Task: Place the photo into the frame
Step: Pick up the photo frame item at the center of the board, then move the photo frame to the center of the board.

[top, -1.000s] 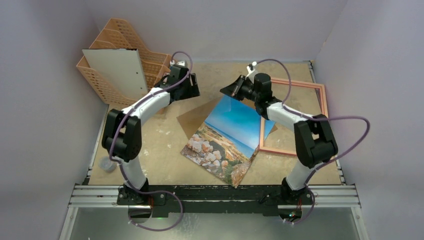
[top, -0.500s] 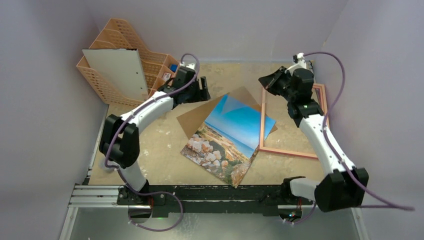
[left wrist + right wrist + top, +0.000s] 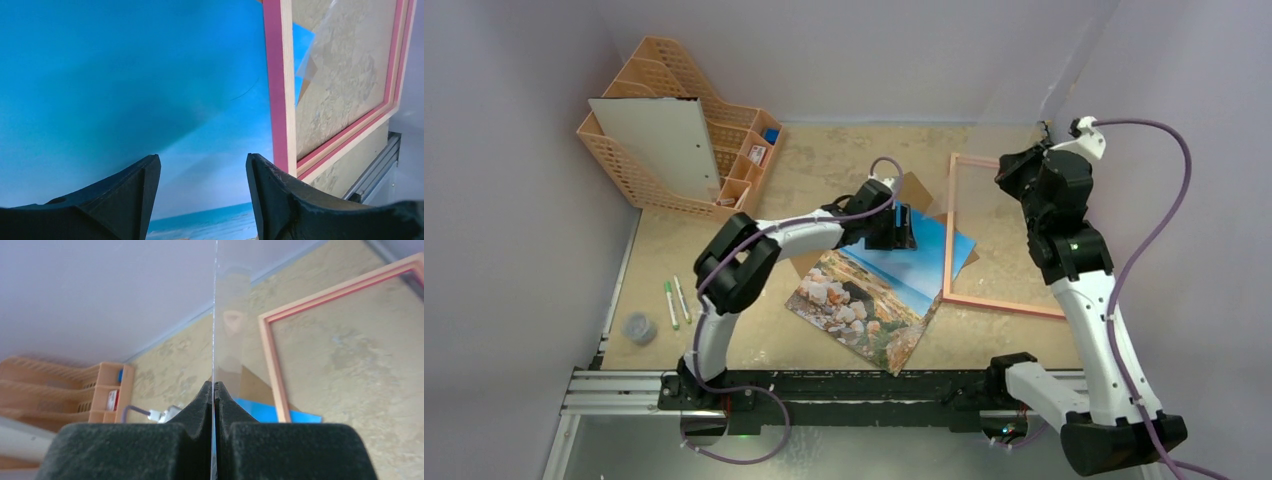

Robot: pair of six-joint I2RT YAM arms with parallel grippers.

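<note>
Photo (image 3: 874,290) lies unframed at picture centre, one corner under frame's (image 3: 947,240) left rail. My left hand (image 3: 201,159) hovers open over its sky; my right hand (image 3: 214,386) pinches a clear sheet (image 3: 214,340). Insertion not yet done.

The seaside photo (image 3: 864,300) lies flat, one corner beneath the pink frame (image 3: 948,200).

The plain brown backing board (image 3: 922,198) lies mostly hidden under the large photo (image 3: 864,292) of blue sky and rocky coast, with only its corners showing. The left end effector (image 3: 904,228) covers part of that sky; whether its fingers touch the paper cannot be told. One photo corner lies beneath the pink-red wooden frame (image 3: 948,230). The right end effector (image 3: 214,387) pinches a clear thin sheet (image 3: 230,340), seen almost edge-on and cut off by the top edge. The small items (image 3: 758,155) in the orange plastic organiser (image 3: 614,150) are too small to name.
</note>
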